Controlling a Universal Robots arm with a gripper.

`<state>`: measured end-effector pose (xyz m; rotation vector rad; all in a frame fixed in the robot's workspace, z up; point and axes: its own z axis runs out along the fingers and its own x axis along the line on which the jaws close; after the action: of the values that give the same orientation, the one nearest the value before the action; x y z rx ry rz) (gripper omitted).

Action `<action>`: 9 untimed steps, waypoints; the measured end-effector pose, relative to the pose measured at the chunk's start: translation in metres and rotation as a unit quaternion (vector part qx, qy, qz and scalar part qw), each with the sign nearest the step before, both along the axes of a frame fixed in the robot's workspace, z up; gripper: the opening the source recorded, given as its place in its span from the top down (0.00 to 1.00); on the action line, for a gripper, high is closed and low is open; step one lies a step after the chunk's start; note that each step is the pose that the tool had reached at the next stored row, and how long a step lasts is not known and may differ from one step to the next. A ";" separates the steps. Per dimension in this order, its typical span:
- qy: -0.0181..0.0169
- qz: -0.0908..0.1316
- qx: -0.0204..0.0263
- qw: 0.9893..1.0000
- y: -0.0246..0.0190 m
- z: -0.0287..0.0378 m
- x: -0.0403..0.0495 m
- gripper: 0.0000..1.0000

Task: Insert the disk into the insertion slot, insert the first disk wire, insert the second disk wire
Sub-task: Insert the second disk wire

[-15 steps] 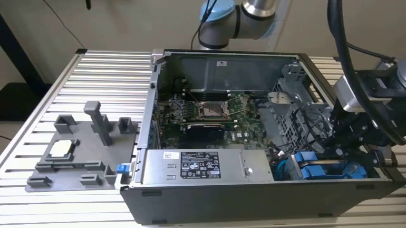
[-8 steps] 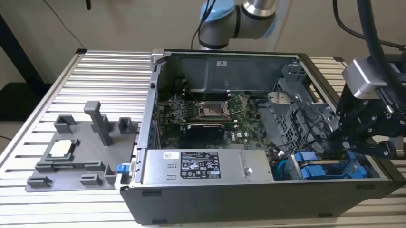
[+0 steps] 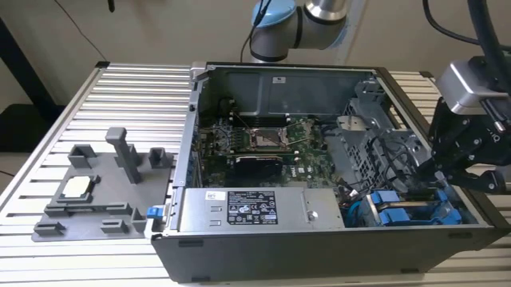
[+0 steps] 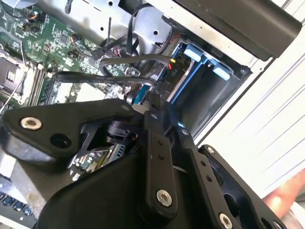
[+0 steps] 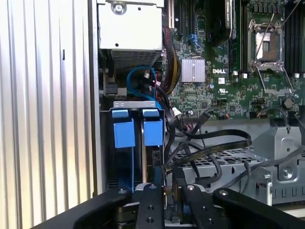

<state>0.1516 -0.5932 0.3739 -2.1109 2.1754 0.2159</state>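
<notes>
Black gripper point(image 5: 164, 183) tipped down over the insertion slot point(image 5: 138, 143) — jaws nearly together around a cable end

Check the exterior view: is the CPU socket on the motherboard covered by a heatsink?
No. The CPU socket sits bare on the motherboard, its metal frame exposed with no heatsink or fan over it.

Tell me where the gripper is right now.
In the exterior view the gripper is at the exterior view's right, reaching down into the open computer case just above the blue drive carriers, among black cables.
</notes>
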 end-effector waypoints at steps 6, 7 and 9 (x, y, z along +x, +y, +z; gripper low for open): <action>0.000 -0.004 -0.030 1.000 0.0000 0.0002 -0.0001 0.89; 0.000 -0.004 -0.031 1.000 0.0000 0.0001 -0.0001 0.89; 0.000 -0.004 -0.032 0.999 0.0000 0.0002 -0.0001 0.89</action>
<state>0.1515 -0.5933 0.3741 -2.1345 2.2195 0.1475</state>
